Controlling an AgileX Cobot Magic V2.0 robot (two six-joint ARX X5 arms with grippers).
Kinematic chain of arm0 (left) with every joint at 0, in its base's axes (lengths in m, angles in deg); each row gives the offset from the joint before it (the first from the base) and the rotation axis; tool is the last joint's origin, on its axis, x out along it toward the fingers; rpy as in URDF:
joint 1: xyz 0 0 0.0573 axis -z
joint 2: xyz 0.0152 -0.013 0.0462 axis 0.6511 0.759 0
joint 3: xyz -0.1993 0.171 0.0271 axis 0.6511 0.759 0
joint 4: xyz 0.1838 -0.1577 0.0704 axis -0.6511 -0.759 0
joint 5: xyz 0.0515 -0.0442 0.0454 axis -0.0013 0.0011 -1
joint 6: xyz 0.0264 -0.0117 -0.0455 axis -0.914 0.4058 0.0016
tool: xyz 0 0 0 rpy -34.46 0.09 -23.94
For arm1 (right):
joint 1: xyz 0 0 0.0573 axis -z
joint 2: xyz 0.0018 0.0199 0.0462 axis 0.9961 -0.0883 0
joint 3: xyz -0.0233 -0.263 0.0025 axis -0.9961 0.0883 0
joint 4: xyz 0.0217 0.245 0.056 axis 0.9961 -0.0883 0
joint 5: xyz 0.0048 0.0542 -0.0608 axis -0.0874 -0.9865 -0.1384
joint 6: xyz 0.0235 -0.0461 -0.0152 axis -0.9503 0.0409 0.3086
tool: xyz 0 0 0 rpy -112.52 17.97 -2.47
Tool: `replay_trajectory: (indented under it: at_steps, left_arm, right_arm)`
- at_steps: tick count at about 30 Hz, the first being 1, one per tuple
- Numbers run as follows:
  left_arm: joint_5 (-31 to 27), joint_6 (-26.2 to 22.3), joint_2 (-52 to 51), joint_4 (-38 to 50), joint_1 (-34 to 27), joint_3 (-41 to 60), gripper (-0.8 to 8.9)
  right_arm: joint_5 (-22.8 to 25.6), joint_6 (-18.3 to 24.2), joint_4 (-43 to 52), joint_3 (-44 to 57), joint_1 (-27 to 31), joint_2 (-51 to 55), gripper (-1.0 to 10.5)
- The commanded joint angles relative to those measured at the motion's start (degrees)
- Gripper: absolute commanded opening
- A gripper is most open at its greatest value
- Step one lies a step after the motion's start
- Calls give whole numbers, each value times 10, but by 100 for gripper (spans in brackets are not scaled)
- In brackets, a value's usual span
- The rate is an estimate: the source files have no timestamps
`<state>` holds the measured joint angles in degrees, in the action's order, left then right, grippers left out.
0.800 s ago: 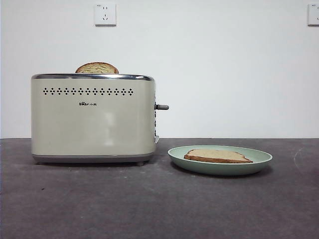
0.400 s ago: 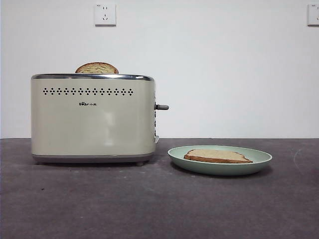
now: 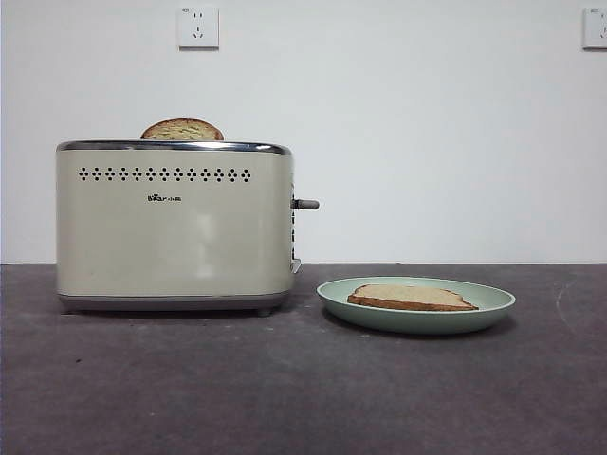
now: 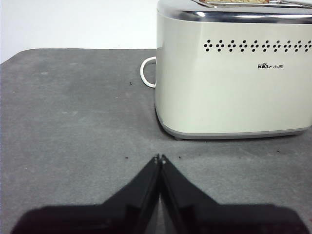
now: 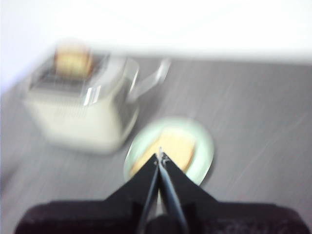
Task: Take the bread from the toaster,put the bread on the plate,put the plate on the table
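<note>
A large boxy cream toaster with a chrome top rim, a row of small dark diamond holes and a grey side lever is standing at the left of the front frame on the wide dark grey-brown matte tabletop. A slice with a rounded, speckled brown dome top is poking up from its slot at upper left. Just right of the toaster, apart from it, a round shallow pale mint-green plate is sitting flat on the tabletop at lower centre-right, and the flat toast slice with a pale tan face and darker brown crust is lying on it. Two white wall sockets are showing along the top edge, one at the far right corner.

Neither arm is appearing in the front frame. In the left wrist frame the left pincer is clenched, its two black jaws meeting at a point and holding nothing, hanging over bare tabletop near the toaster's lower corner; a white cord loop is curling out behind the toaster. The right wrist frame is blurred: the right pincer is likewise clenched on nothing, its tips showing over the near edge of the plate with the toast slice, the toaster lying at the frame's left.
</note>
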<state>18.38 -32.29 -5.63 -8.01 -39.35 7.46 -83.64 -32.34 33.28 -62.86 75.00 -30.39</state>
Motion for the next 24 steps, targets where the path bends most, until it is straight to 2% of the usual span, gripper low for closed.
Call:
replay_trajectory:
  at_steps: [1, 5, 13, 16, 24]
  left_arm:
    - [-1, 4, -1, 2, -2, 7, -4]
    - [-1, 4, -1, 2, -2, 7, -4]
    - [-1, 4, -1, 2, -2, 7, -4]
    - [-1, 4, -1, 2, -2, 7, -4]
    - [-1, 4, -1, 2, -2, 7, -4]
  right_arm:
    - [0, 13, 61, 59, 38, 48, 1]
    - [0, 15, 170, 189, 64, 122, 1]
    - [4, -13, 393, 455, 68, 236, 1]
    - [3, -13, 426, 516, 68, 260, 1]
    - [16, -16, 427, 594, 68, 296, 1]
